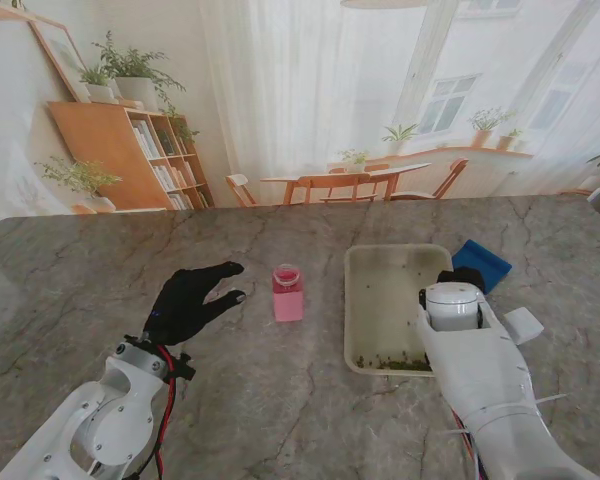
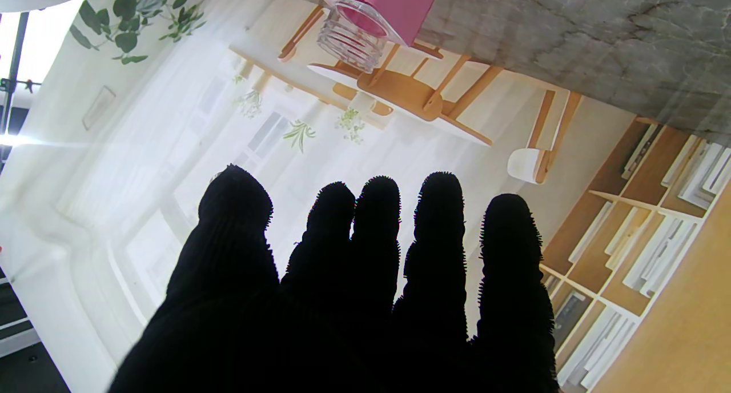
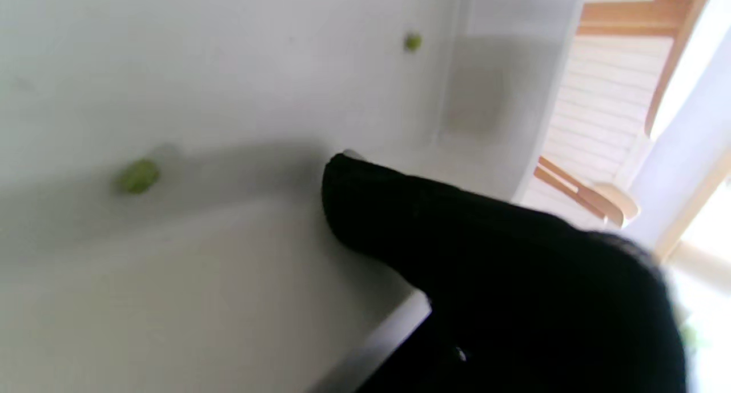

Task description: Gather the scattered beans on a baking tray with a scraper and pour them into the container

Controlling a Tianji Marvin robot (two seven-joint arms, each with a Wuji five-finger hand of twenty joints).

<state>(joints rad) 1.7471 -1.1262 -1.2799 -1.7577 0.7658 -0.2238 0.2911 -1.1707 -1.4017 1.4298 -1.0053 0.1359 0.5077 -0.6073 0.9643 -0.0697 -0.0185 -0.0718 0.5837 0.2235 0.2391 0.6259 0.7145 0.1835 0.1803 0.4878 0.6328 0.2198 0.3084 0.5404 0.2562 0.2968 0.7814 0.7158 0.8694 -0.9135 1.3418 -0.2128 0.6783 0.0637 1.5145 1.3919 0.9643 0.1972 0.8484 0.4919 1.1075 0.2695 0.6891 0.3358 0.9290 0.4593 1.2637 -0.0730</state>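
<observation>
Baking tray (image 1: 365,300): a pale, shallow, rectangular tray lying flat on the marble-patterned table (image 1: 280,420), right of centre in the stand view. Beans (image 1: 395,363): small green pieces gathered in a band along the tray's edge at the lower side of the frame; a few specks lie scattered over the rest of the tray floor. In the right wrist view two green beans (image 3: 137,176) show blurred on the tray's pale surface.

Container (image 1: 288,292): a pink block with a clear open neck, upright on the table just to the left of the tray and apart from it. It also appears at the upper centre of the left wrist view (image 2: 377,10).

Right hand (image 1: 460,278): black-gloved, at the tray's right rim, mostly hidden behind the white wrist housing in the stand view. In the wrist view one dark finger (image 3: 371,210) presses against a pale surface inside the tray. Whether it grips anything I cannot tell. The scraper cannot be made out with certainty.

Left hand (image 1: 190,300): black-gloved, lower left of centre, raised above the table to the left of the container, fingers extended and spread, holding nothing.

A blue object (image 1: 482,262) lies on the table just beyond the tray's right side.
</observation>
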